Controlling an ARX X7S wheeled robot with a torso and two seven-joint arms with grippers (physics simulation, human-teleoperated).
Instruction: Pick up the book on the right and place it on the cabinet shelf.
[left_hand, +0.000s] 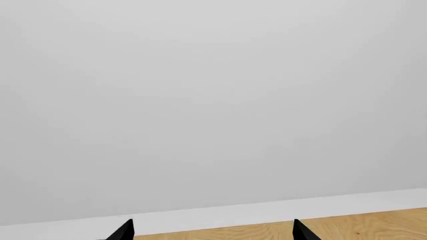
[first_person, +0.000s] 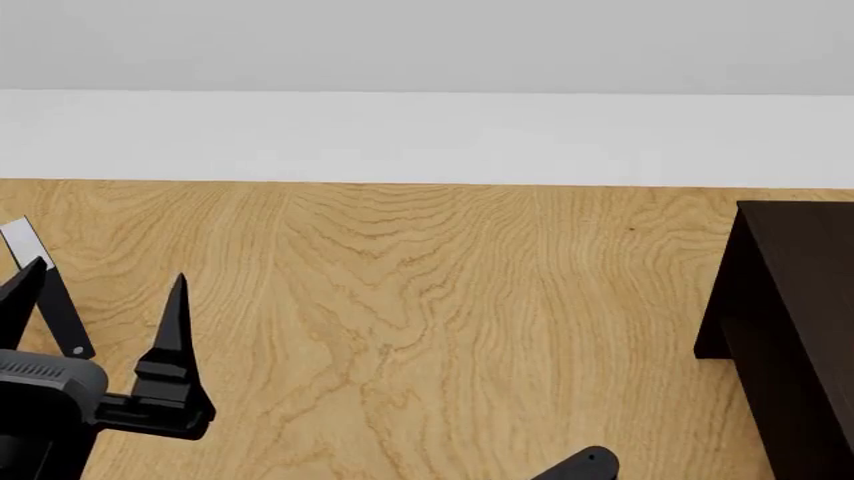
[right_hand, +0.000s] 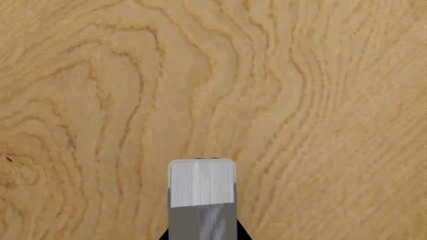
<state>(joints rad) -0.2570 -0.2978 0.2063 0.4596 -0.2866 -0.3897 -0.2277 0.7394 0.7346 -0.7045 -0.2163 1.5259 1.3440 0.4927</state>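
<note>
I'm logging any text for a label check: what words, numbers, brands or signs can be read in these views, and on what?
None: no view shows any word, number, brand or sign.
The dark cabinet, the wood floor and the white wall are unmarked.
The left pincer and the right pincer carry no lettering.
No book is in view.

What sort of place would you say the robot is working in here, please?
Probably a bare indoor room: a wood-grain floor, a plain white wall with a pale baseboard, and a dark cabinet at the right edge.
</note>
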